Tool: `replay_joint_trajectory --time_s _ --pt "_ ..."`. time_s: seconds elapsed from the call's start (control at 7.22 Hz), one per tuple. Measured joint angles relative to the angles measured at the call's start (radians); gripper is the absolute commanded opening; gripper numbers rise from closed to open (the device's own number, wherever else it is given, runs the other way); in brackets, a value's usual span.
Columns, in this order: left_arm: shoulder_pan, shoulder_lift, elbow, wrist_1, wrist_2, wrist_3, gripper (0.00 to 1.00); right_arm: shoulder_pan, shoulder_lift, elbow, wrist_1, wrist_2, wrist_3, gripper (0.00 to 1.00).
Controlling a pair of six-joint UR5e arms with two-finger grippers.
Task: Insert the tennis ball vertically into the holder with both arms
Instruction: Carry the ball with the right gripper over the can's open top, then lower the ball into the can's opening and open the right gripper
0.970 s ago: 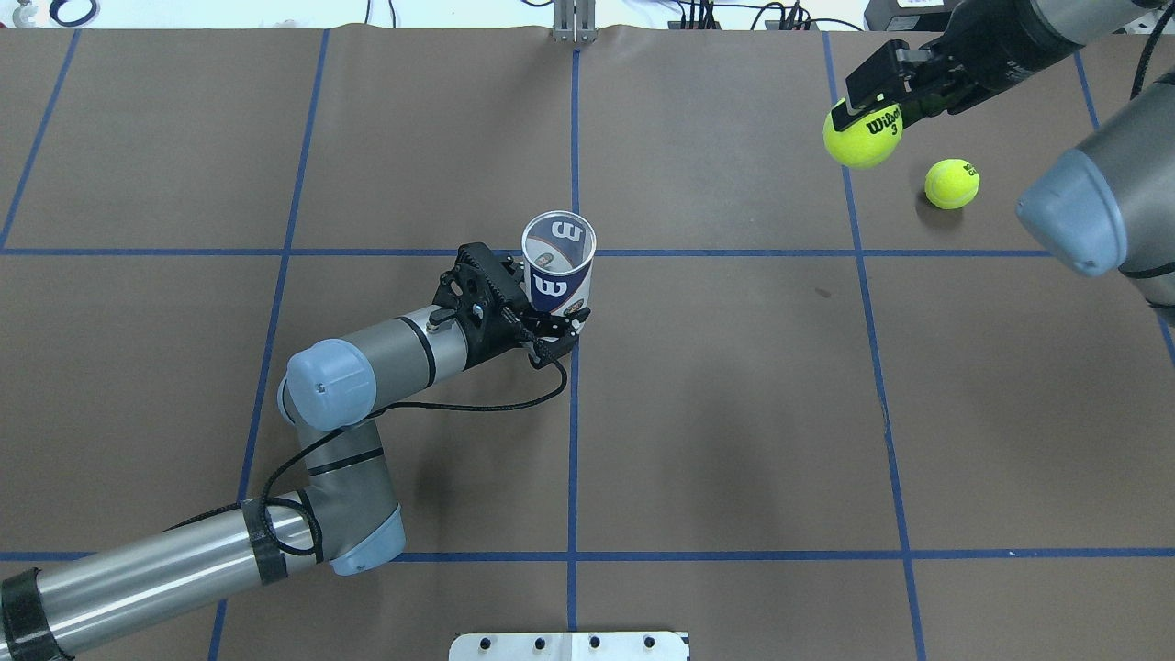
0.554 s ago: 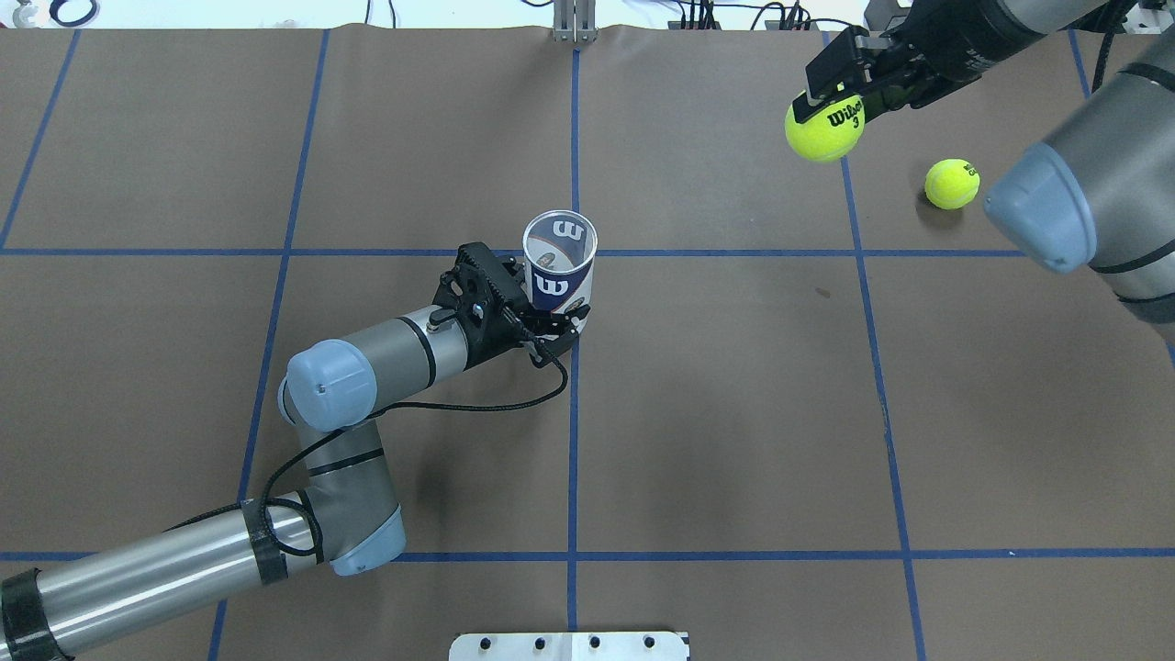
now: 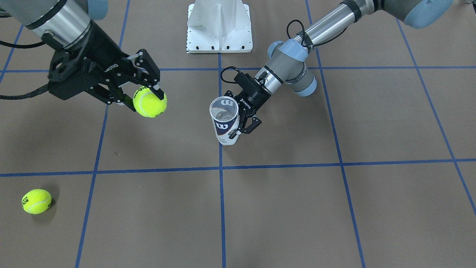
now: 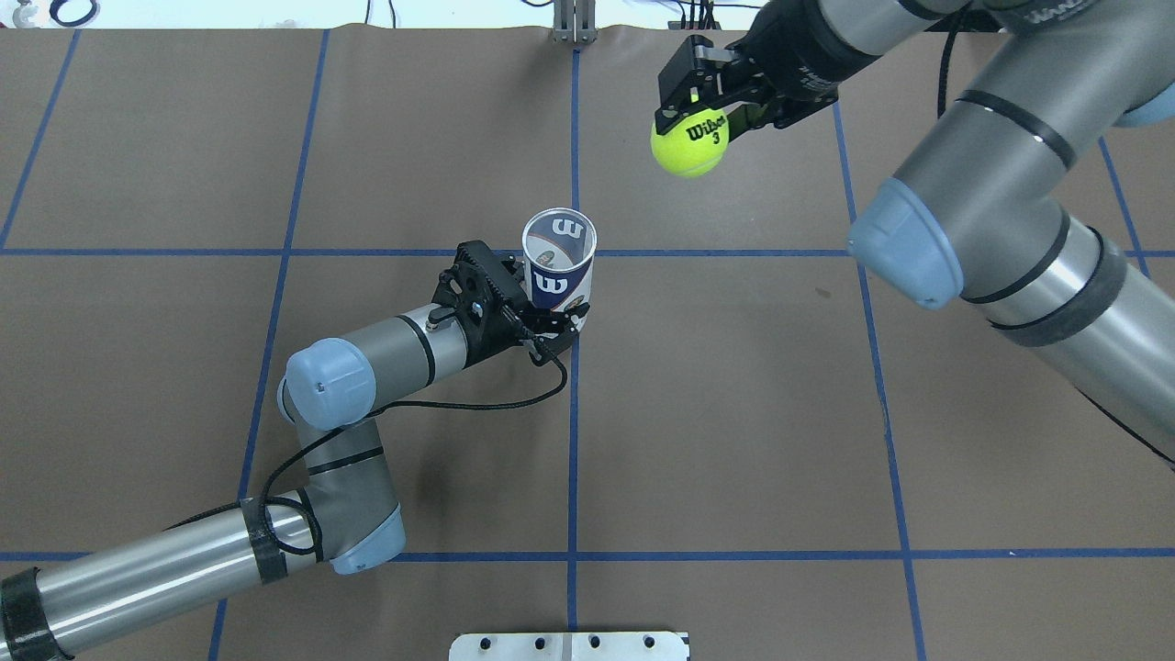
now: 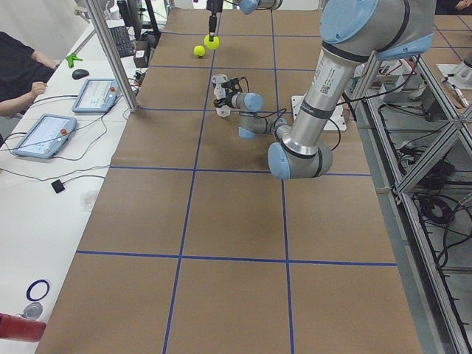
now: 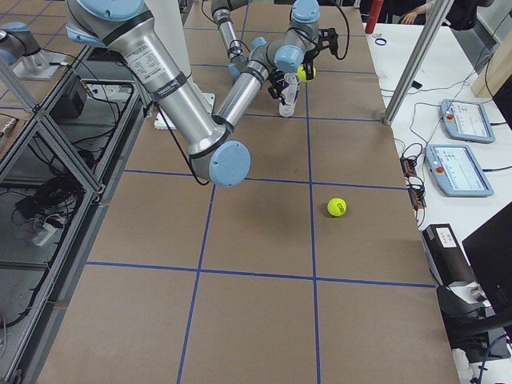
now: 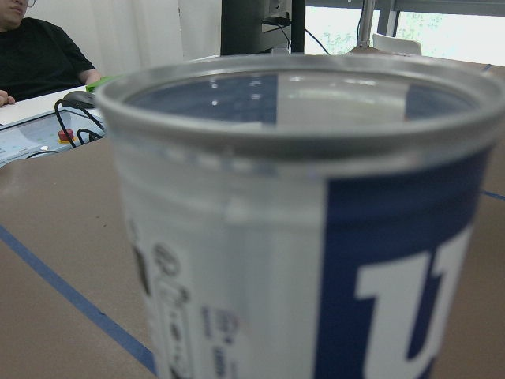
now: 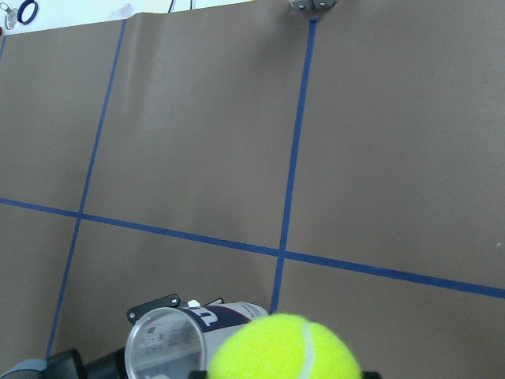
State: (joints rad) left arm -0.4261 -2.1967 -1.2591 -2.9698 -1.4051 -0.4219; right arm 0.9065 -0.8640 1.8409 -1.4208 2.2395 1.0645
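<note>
While the left end effector (image 4: 553, 319) stays clenched on the lower body of the holder (image 4: 559, 266), which stands upright and open-mouthed on the surface (image 4: 734, 413) beside the centre grid line, the right arm has swung inward from the far right corner. The right end effector (image 4: 695, 117) is grasping a tennis ball (image 4: 689, 147) from above and holding it clear of the surface. Over the last second only this ball has moved. It now lies much nearer the holder, though still apart from it and not over the mouth. The right wrist view shows the rim just off to the ball's left. The holder and the left arm are unchanged. A second ball (image 3: 36, 201) rests loose on the surface, well away. The transfer appears to be in its approach phase. What remains is probably to centre the ball over the rim, lower it and release it.
</note>
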Motion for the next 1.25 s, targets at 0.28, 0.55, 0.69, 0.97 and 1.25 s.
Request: replay_joint_trajectory --time_s 0.28,0.55,0.69,0.97,1.25 --pt "0.000 -0.004 0.000 0.000 0.000 0.000 0.74 -0.060 0.086 -0.061 0.000 -0.060 0.042 0.00" --pt "-0.001 -0.007 0.000 0.000 0.000 0.000 0.74 -0.111 0.122 -0.097 0.000 -0.117 0.048 0.00" --pt "-0.002 -0.010 -0.001 0.000 0.000 0.000 0.74 -0.126 0.133 -0.112 -0.001 -0.131 0.049 0.00" --pt "-0.003 -0.014 -0.002 0.000 0.001 -0.001 0.74 -0.147 0.139 -0.123 -0.011 -0.141 0.049 0.00" --pt "-0.003 -0.015 -0.001 0.001 0.001 -0.001 0.74 -0.164 0.139 -0.124 -0.023 -0.158 0.049 0.00"
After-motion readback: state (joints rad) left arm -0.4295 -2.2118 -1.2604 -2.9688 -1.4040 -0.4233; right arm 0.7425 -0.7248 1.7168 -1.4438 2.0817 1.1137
